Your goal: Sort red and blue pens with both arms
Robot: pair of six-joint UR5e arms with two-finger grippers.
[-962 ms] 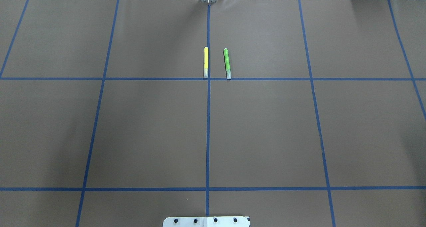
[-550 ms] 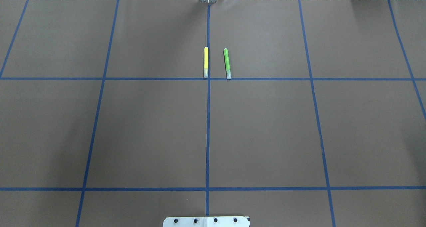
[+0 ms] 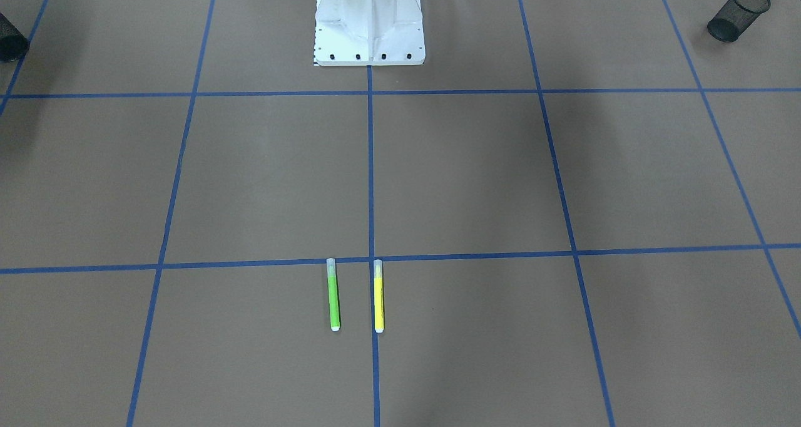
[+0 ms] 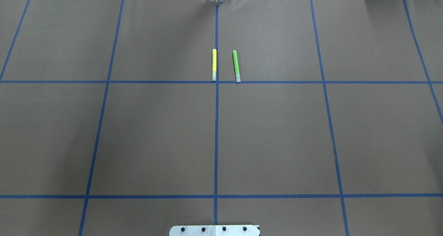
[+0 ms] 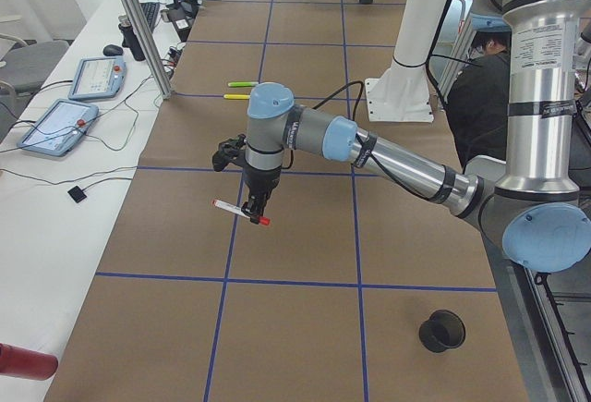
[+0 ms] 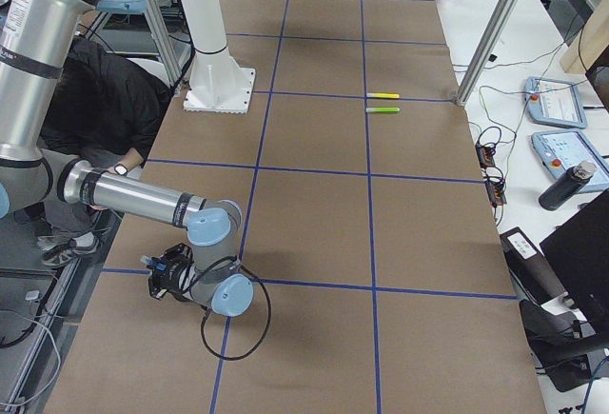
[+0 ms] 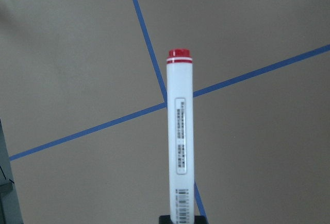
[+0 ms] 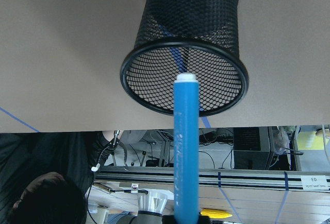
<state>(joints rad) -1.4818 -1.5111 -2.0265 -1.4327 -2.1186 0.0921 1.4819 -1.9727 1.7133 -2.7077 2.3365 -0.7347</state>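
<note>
In the left wrist view the red pen (image 7: 180,131), a white barrel with a red end, sticks straight out from my left gripper (image 7: 181,219), which is shut on it. From the exterior left view the gripper (image 5: 252,204) holds that pen (image 5: 231,208) level above the brown table. My right gripper (image 8: 185,218) is shut on the blue pen (image 8: 185,147), whose white tip sits just before the mouth of an upright black mesh cup (image 8: 185,54). Neither arm shows in the overhead view.
A yellow marker (image 4: 214,64) and a green marker (image 4: 236,65) lie side by side near the table's far middle. Another mesh cup (image 5: 441,330) stands on my left side. The white robot base (image 3: 369,20) and a seated person (image 5: 480,97) are behind.
</note>
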